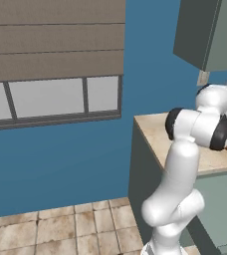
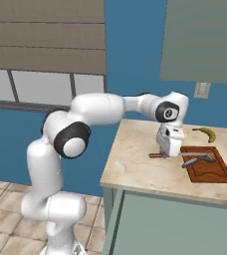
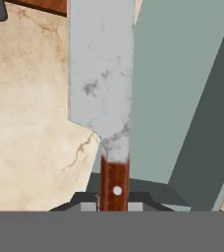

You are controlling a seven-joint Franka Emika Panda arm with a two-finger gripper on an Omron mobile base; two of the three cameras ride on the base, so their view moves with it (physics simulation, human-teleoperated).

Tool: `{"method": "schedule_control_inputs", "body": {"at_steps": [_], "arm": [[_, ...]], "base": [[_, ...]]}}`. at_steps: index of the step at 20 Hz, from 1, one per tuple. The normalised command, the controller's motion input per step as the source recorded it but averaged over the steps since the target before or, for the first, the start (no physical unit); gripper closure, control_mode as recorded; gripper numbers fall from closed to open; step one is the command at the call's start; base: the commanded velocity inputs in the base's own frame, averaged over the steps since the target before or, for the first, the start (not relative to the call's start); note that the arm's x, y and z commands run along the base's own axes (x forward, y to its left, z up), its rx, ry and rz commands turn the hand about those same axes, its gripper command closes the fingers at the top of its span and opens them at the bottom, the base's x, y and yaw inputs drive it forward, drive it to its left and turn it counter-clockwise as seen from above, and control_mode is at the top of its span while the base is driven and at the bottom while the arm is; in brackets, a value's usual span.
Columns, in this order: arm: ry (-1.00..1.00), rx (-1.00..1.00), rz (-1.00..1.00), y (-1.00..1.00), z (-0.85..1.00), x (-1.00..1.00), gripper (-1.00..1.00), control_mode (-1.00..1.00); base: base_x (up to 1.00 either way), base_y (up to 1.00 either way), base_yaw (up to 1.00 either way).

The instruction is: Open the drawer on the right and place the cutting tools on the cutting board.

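Note:
My gripper (image 3: pixel 114 204) is shut on the reddish-brown handle of a cleaver (image 3: pixel 101 74), whose broad grey blade points away from the hand, over the counter's edge. Seen from the right base, the gripper (image 2: pixel 166 149) hangs well above the counter's front edge, left of the cutting board (image 2: pixel 207 172). A grey cutting tool (image 2: pixel 197 160) lies on the board's near-left part. A corner of the board (image 3: pixel 40 4) shows at the top of the hand view. Grey-green cabinet fronts (image 3: pixel 178 88) lie below the counter's edge; whether the drawer stands open I cannot tell.
A banana (image 2: pixel 205 132) lies on the counter behind the board. A grey-green wall cabinet (image 2: pixel 202 40) hangs above the counter. A wall socket (image 2: pixel 201 90) sits on the blue wall. Tiled floor (image 1: pixel 60 229) lies left of the counter, below a window (image 1: pixel 51 97).

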Motion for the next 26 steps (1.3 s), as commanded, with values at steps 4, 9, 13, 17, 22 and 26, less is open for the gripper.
{"method": "schedule_control_inputs", "body": {"at_steps": [4,9,13,17,22,26], "arm": [[-0.01,0.00,-0.01,-0.72,-0.04,0.08,1.00,-1.00],[-0.10,-0.03,0.00,-0.29,-0.25,-0.02,1.00,-1.00],[-0.14,-0.03,0.00,-0.02,-0.25,0.00,1.00,-1.00],[-0.15,-0.08,0.00,0.00,-0.20,0.00,1.00,-1.00],[-0.14,-0.17,0.00,0.00,-0.27,0.00,1.00,-1.00],[-0.10,-0.22,0.00,0.00,-0.30,0.05,1.00,-1.00]], "base": [[0.00,0.00,0.00],[0.00,0.00,0.00],[0.00,0.00,0.00],[0.00,0.00,0.00],[0.00,0.00,0.00],[0.00,0.00,0.00]]}}
